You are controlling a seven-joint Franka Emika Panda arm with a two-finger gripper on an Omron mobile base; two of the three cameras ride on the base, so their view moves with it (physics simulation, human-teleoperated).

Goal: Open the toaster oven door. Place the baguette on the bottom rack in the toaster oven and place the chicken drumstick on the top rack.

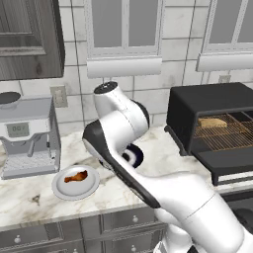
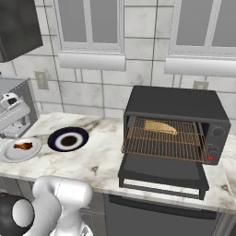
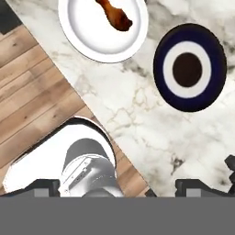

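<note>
Reddish chicken drumstick (image 3: 115, 15) cut off by frame edge, baguette (image 1: 213, 122) half hidden.

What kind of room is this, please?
A kitchen, most likely: a marble counter carries an open toaster oven, a coffee machine and a chicken drumstick on a white plate.

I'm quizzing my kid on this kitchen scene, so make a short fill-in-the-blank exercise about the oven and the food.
1. The toaster oven door is ____.
2. The baguette lies inside the ____.
3. The chicken drumstick lies on a ____ plate.
4. The dark blue plate carries ____ food.

Missing words: open; toaster oven; white; no
</note>
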